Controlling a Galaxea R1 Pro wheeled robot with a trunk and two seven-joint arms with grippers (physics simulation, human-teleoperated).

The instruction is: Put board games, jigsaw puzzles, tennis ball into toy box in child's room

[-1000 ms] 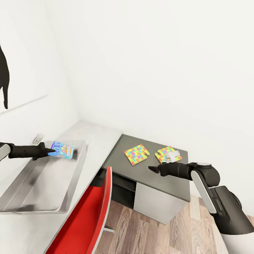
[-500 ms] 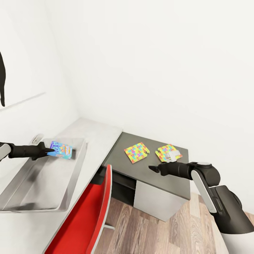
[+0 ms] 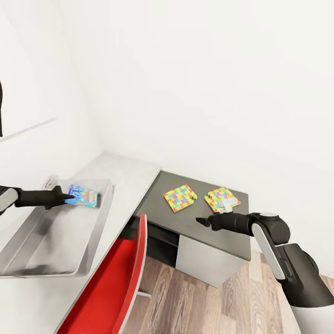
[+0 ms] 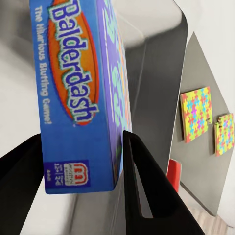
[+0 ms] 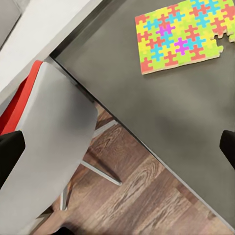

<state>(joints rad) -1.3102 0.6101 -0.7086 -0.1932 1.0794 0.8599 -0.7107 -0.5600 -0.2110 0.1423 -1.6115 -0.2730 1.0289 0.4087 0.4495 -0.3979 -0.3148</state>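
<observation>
Left gripper (image 4: 73,161) clamps blue Balderdash board game box (image 4: 81,93) over far end of grey metal toy box (image 3: 69,246); not released. Right gripper (image 3: 203,221) spread, empty. Two multicoloured jigsaw puzzles (image 3: 180,198) remain on dark table (image 3: 185,222), right.

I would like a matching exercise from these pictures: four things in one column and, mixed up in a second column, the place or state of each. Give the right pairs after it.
Things:
1. board game
2. two jigsaw puzzles
3. chair
4. right claw

Place or state:
A. red, standing at the table edge
B. lying flat on the dark table top
C. open, holding nothing
D. held in the left claw over the grey toy box

Pairs: 1-D, 2-B, 3-A, 4-C
</observation>
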